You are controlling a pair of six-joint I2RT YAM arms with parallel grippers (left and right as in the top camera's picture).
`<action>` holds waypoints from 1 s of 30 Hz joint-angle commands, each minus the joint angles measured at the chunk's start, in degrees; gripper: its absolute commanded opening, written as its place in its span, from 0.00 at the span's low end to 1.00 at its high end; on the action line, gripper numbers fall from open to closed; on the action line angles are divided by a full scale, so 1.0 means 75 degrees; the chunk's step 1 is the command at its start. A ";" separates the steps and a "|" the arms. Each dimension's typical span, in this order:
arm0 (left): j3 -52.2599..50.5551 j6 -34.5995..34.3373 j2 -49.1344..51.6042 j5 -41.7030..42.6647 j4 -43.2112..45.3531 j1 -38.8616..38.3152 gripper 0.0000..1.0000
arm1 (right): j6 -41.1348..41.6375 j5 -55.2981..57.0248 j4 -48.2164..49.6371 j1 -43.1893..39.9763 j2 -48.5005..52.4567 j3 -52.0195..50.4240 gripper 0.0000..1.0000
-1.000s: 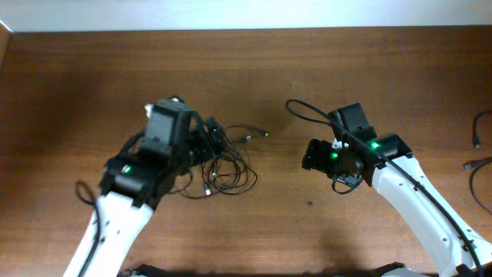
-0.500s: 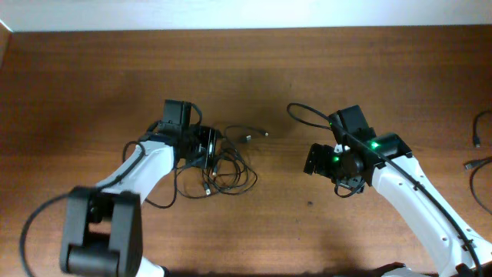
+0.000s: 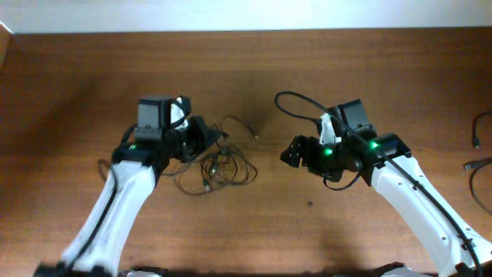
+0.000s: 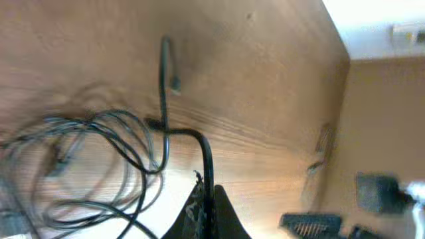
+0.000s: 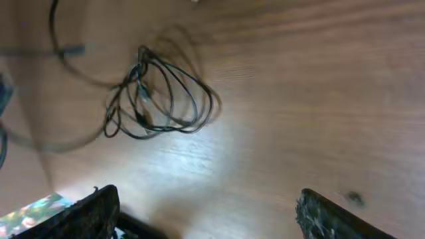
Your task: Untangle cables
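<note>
1. Against half a second ago, the right gripper (image 3: 289, 152) sits nearer the cables (image 3: 219, 165), to their right and still apart from them.
2. The left arm is swung round, so its elbow no longer fills the corner below and left of the cables. The left gripper (image 3: 206, 138) is at their upper left edge, much as before.
3. The plug end (image 3: 252, 135) reaching out to the upper right of the cables now lies closer to them.
4. Count: two arms, two grippers and one tangled clump of cables (image 5: 159, 93). How many cords it holds cannot be told.
5. There is one wooden table (image 3: 307, 69). Loose cords (image 3: 477, 131) lie far right of the cables at the table's edge, two or three pieces partly cut off by the frame.
6. The left gripper (image 4: 209, 199) has its jaws pinched together on one cord (image 4: 163, 99) that runs from the clump to the plug.
7. The right gripper (image 5: 206, 202) has its jaws spread wide and holds nothing. Its fingers (image 5: 93, 209) are clear of the cables.
</note>
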 commanded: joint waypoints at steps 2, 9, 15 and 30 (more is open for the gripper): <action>-0.0020 0.2562 -0.2970 -0.0513 -0.0466 0.0017 0.00 | -0.0082 -0.0545 0.0478 0.0052 0.0000 0.0029 0.86; -0.0020 0.0912 -0.5059 -0.0796 0.0723 0.0017 0.00 | -0.1157 -0.1824 0.3232 0.1900 0.0012 0.0029 0.86; -0.0020 -0.0606 -0.5001 -0.1571 0.1993 0.0017 0.00 | -0.0612 -0.0784 0.3142 0.2081 0.0449 0.0029 0.85; -0.0020 -0.6239 -0.5001 -0.5158 0.2579 0.0017 0.00 | -0.1664 0.3407 0.5814 0.4639 0.2929 0.0029 0.92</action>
